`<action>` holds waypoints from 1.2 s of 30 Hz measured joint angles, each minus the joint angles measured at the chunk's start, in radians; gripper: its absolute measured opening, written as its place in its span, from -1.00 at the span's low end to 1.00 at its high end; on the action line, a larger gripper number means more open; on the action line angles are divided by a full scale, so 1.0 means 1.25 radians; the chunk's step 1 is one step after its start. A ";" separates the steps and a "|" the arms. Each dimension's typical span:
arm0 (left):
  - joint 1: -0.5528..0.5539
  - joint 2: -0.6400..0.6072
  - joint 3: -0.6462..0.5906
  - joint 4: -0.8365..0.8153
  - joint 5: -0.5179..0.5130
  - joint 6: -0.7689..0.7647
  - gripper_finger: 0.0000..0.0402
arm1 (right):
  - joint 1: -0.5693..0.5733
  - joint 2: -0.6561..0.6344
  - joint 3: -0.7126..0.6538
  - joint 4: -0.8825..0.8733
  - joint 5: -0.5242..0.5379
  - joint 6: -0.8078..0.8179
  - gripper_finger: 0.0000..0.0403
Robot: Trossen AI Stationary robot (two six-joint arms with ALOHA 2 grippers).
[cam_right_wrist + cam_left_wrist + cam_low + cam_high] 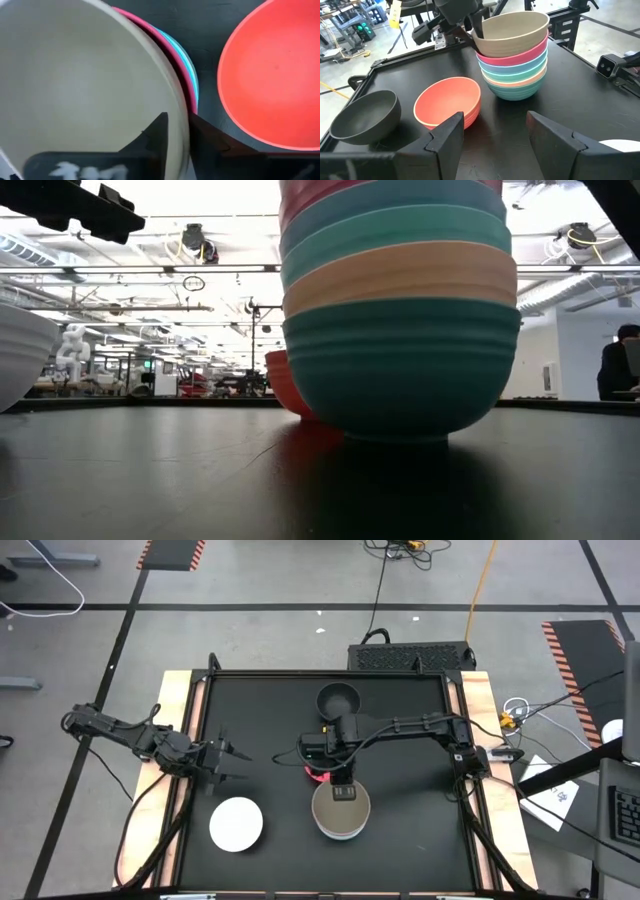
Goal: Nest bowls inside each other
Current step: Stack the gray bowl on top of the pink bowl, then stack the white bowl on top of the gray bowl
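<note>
- Stack (514, 55) stands under the right pincer (176, 131), whose fingers straddle the taupe bowl's (512, 31) rim on top, barely parted.
- Red bowl (449, 103), black bowl (366, 113) and white bowl (237, 823) remain loose on the worktop (420, 770); the left pincer (495, 131) waits open, near the white bowl.

no text, label, brand or number can be read in any view. white marks on the right gripper (175, 135), at the bottom left of its wrist view, are too blurred to make out.
</note>
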 joint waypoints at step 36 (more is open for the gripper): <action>0.000 0.000 0.000 -0.003 0.000 -0.001 0.09 | -0.127 -0.169 0.000 0.044 -0.143 0.007 -0.32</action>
